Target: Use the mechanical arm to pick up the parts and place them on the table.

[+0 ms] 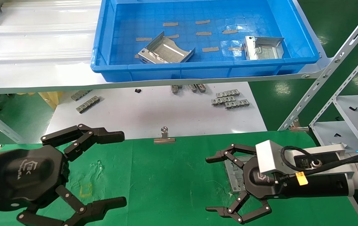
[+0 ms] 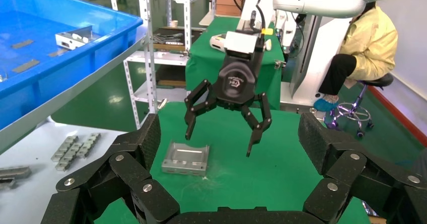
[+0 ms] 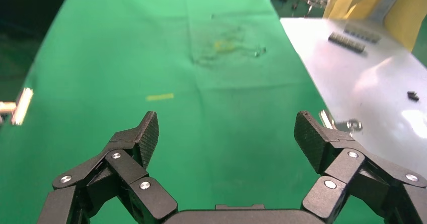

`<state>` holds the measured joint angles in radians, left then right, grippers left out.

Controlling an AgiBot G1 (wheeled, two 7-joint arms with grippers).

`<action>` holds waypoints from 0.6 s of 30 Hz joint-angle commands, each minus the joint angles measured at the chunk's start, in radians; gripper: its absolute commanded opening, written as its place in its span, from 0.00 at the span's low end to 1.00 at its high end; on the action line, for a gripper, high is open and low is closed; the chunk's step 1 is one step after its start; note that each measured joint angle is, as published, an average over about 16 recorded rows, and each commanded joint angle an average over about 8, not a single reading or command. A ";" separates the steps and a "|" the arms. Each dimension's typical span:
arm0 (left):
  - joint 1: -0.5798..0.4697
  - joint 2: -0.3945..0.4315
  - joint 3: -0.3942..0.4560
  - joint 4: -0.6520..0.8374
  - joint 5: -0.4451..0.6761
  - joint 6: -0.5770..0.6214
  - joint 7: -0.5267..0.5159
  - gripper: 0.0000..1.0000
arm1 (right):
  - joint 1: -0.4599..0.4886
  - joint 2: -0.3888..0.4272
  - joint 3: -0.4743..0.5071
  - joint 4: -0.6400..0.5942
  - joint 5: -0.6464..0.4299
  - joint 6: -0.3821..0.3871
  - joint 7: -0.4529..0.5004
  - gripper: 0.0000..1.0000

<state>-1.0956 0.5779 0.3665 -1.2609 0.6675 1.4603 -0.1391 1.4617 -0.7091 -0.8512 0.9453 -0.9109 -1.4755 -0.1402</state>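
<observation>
My right gripper (image 1: 211,184) hangs over the green table (image 1: 166,175) with its fingers spread wide and nothing between them; one part (image 2: 186,158) lies flat on the cloth right under it, not touched. My left gripper (image 1: 120,169) hangs high above the table's left side, also spread and empty. Two more parts (image 1: 165,51) (image 1: 263,47) lie well apart in the blue bin (image 1: 109,37) on the shelf behind.
</observation>
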 commanded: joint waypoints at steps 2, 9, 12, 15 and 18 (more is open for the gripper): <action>0.000 0.000 0.000 0.000 0.000 0.000 0.000 1.00 | -0.035 0.009 0.051 0.030 0.016 -0.002 0.029 1.00; 0.000 0.000 0.000 0.000 0.000 0.000 0.000 1.00 | -0.115 0.029 0.170 0.101 0.054 -0.006 0.097 1.00; 0.000 0.000 0.000 0.000 0.000 0.000 0.000 1.00 | -0.149 0.038 0.221 0.131 0.070 -0.008 0.127 1.00; 0.000 0.000 0.000 0.000 0.000 0.000 0.000 1.00 | -0.184 0.047 0.272 0.161 0.086 -0.010 0.156 1.00; 0.000 0.000 0.000 0.000 0.000 0.000 0.000 1.00 | -0.219 0.055 0.323 0.192 0.102 -0.011 0.185 1.00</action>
<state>-1.0956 0.5779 0.3667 -1.2609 0.6674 1.4603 -0.1390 1.2429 -0.6538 -0.5282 1.1368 -0.8090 -1.4869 0.0451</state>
